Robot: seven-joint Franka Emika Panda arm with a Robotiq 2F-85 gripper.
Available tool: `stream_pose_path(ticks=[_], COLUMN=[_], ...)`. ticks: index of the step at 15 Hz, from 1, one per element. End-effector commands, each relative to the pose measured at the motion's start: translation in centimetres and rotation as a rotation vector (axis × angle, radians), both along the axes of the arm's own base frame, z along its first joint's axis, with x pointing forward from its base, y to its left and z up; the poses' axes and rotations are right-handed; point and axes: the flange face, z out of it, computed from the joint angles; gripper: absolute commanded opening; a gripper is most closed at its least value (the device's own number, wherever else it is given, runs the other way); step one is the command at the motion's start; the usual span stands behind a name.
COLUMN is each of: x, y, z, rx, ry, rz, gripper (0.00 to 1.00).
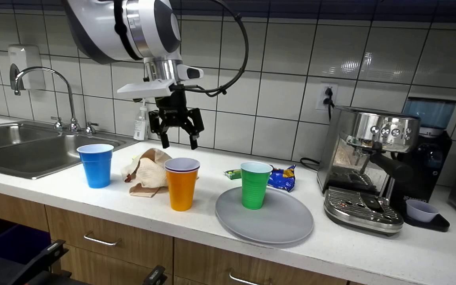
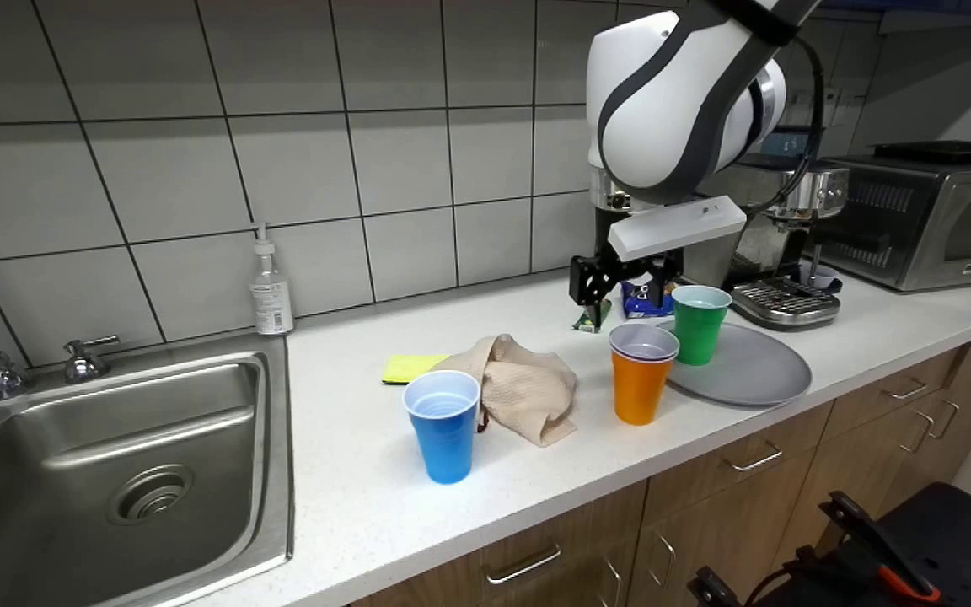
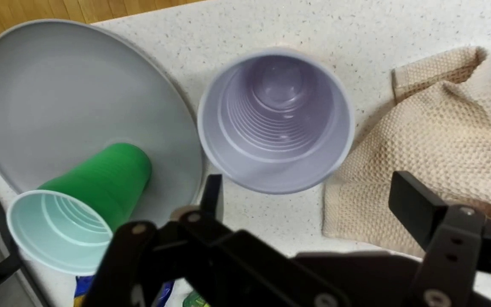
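Observation:
My gripper is open and empty, pointing down above the counter. It is nearest to an orange cup with a purple cup nested inside. In the wrist view the purple cup opens upward just ahead of the fingers, apart from them. A green cup stands upright on a round grey plate. A crumpled beige towel lies beside the orange cup, partly under my right-hand finger's line of sight in the wrist view. A blue cup stands upright nearer the sink.
A metal sink with a faucet and a soap bottle is at one end. An espresso machine stands beyond the plate. A blue snack bag, a green packet and a yellow item lie near the tiled wall.

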Motion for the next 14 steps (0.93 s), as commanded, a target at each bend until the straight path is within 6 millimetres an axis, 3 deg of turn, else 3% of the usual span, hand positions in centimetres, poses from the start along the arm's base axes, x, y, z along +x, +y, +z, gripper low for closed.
stream_pose_path(ticks=[1, 14], x=[0.8, 4.1], y=[-2.0, -9.5], z=[1.3, 2.2], rx=[-0.001, -0.011], ry=[-0.031, -0.092], rz=[-0.082, -0.288], gripper=[1.0, 1.0])
